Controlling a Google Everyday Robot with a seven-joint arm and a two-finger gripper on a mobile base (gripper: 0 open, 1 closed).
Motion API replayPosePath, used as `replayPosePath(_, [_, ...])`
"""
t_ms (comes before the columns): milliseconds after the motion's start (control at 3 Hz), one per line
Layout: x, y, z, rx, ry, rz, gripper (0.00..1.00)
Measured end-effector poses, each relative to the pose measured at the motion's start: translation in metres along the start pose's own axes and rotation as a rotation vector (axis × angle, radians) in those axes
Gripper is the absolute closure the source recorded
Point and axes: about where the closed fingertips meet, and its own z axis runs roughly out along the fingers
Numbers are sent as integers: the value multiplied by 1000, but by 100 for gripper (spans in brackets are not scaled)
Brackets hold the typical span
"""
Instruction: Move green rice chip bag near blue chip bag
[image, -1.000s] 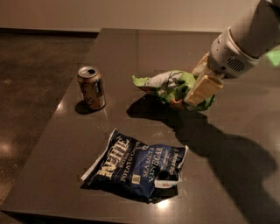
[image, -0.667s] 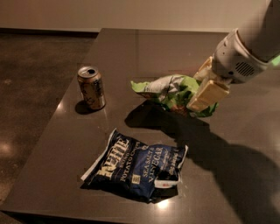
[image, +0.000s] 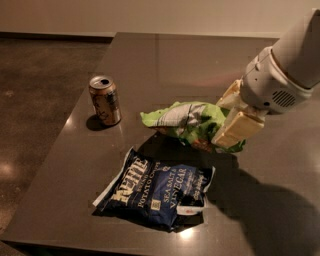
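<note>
We see a gold-brown metal drink can (image: 105, 100) standing upright near the left edge of the dark grey glossy surface (image: 165, 55), its top opened. Well apart from it, over the right side, hangs the gripper (image: 226, 120). Left of the surface lies a brown polished floor (image: 35, 100); behind it is a pale wall (image: 150, 15).

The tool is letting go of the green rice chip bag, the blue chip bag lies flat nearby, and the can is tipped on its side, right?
No. The camera view shows the can standing upright, not tipped over. The rest holds: the tool, at right, is letting go of the green rice chip bag, and the blue chip bag lies flat nearby.
</note>
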Motion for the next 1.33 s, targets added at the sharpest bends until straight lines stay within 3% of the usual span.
replayPosePath(667, [-2, 22, 2, -36, 2, -36, 8])
replayPosePath(1000, [-4, 22, 1, -31, 2, -37, 0])
replayPosePath(1333, [-4, 22, 1, -31, 2, -37, 0])
